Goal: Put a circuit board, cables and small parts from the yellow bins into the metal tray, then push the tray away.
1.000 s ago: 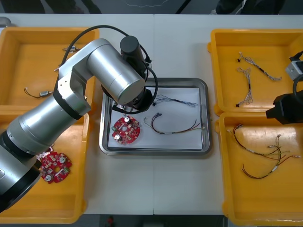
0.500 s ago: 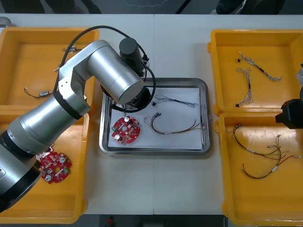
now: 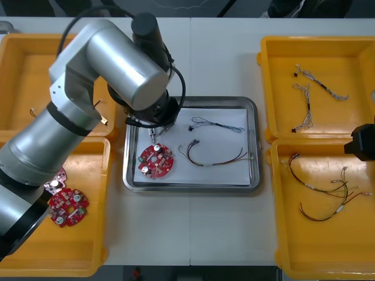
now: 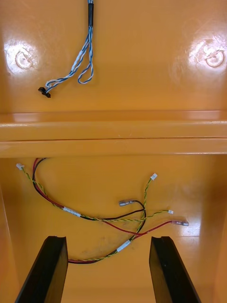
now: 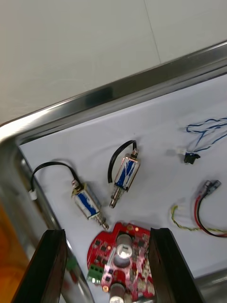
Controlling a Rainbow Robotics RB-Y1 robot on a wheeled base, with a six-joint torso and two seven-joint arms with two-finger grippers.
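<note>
The metal tray [image 3: 253, 175] lies at the table's middle, white inside. In it are a round red circuit board [image 3: 156, 161], a blue and white cable [image 3: 217, 124] and a red and yellow cable [image 3: 214, 157]. My left gripper [image 5: 108, 236] hangs open above the tray's left part. Just beyond its fingertips lie two small metal parts [image 5: 125, 173] [image 5: 87, 202] with black leads, and the circuit board [image 5: 125, 262] is under it. My right gripper [image 4: 108, 241] stands open over a red and yellow cable [image 4: 94, 218] in the near right bin [image 3: 322, 246].
The left arm [image 3: 111, 64] covers much of the far left bin [image 3: 23, 70]. More circuit boards [image 3: 67, 206] lie in the near left bin [image 3: 58, 252]. The far right bin [image 3: 328, 52] holds blue and white cables [image 3: 304, 108].
My left gripper has opened and risen from the tray, leaving a small metal part on the white lining. The right arm has drawn back to the right edge.
</note>
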